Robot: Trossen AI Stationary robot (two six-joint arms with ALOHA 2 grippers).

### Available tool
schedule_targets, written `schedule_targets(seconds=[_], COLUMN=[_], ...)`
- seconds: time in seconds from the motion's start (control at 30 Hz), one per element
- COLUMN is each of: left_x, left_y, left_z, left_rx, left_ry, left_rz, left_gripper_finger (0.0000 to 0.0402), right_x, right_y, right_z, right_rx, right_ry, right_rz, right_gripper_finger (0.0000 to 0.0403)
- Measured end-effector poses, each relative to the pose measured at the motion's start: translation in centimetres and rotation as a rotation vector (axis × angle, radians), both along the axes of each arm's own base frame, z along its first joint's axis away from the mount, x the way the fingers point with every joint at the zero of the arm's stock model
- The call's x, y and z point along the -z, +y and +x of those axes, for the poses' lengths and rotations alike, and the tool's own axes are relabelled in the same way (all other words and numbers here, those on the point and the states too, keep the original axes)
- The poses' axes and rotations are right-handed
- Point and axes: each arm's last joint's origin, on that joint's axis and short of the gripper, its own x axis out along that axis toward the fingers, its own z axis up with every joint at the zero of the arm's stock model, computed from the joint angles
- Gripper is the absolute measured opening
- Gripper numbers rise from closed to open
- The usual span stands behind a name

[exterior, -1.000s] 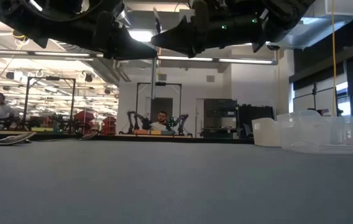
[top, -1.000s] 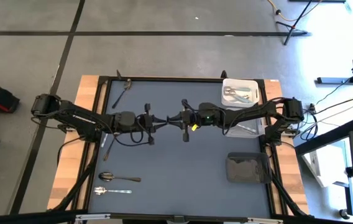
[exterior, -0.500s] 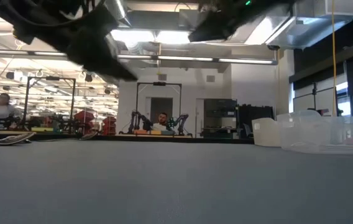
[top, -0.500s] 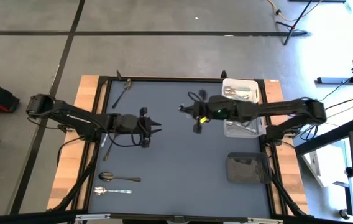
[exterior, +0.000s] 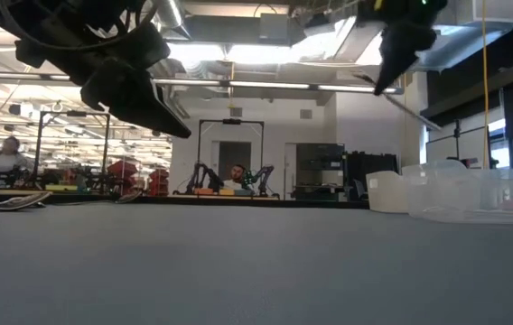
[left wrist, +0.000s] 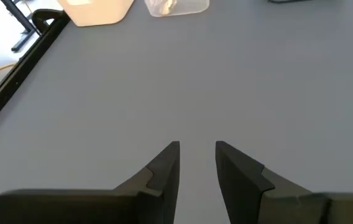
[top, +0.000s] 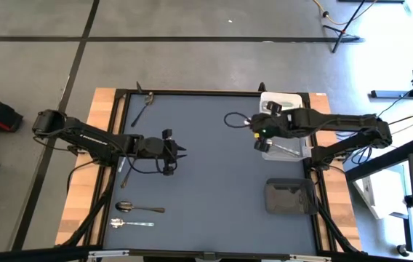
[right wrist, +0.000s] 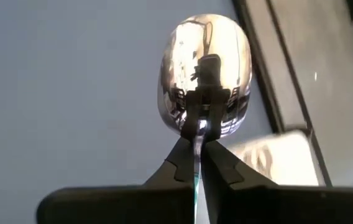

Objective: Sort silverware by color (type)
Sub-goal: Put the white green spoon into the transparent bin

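Grey counter (top: 214, 182) after the hand-over — right hand (right wrist: 196, 163), pinching a shiny spoon (right wrist: 204, 74), has swung toward the white bin (top: 283, 104); left hand (left wrist: 197, 163), now part-spread and empty, has withdrawn

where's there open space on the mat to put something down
The middle of the mat is bare, from the left gripper across to the dark bin and down to the near edge. Crowded: the left edge, with a spoon and fork near and another piece far, and the far right corner, with the white bin and right gripper.
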Motion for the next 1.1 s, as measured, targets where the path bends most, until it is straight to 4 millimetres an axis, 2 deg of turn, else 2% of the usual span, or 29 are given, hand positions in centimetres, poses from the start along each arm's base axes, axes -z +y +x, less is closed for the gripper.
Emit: schedule_targets(seconds=[0.3,0.83,1.1], left_x=[0.1,0.1,0.0], left_y=[0.0,0.0,0.0], left_z=[-0.1,-0.1,0.0], left_rx=[0.001,0.001,0.014], left_ry=[0.012,0.012,0.007], left_rz=[0.003,0.004,0.024], left_gripper_finger=[0.0098,0.0098,0.0098], right_x=[2.2,8.4,10.4], right_y=[0.1,-1.0,-1.9], right_z=[-1.6,-5.1,-5.6], right_rx=[0.122,0.281,0.337], right_ry=[0.103,0.262,0.257], right_rz=[0.053,0.181,0.23], right_gripper_finger=[0.0001,0.0001,0.0004])
